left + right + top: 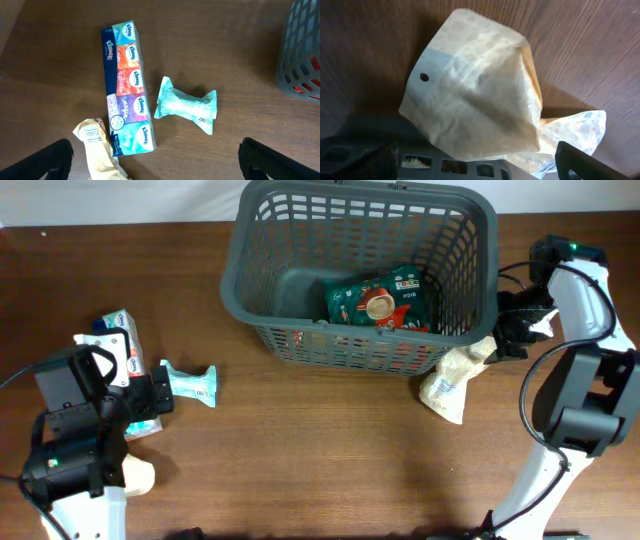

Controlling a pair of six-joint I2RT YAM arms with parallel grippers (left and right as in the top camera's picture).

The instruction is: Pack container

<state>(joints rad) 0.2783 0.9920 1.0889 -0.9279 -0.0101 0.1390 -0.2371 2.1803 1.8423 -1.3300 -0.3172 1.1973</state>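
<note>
The basket stands at the far middle of the table, its back rim running right up to the top edge of the overhead view. A green packet lies in its right half, and the left half of the floor is bare. Something red shows through the slots, too broken up by the lattice to make out.

A pale bag leans on the basket's front right corner, its lower end cut off in the right wrist view. The right gripper is just beside it with its fingers spread wide; whether they touch the bag I cannot tell.

Bare wood stretches in front of the basket, between the arms. Far left, the left gripper has its fingers wide and holds nothing. It points at a teal packet beside a tissue pack. A cream packet is cut off by the frame's edge.
</note>
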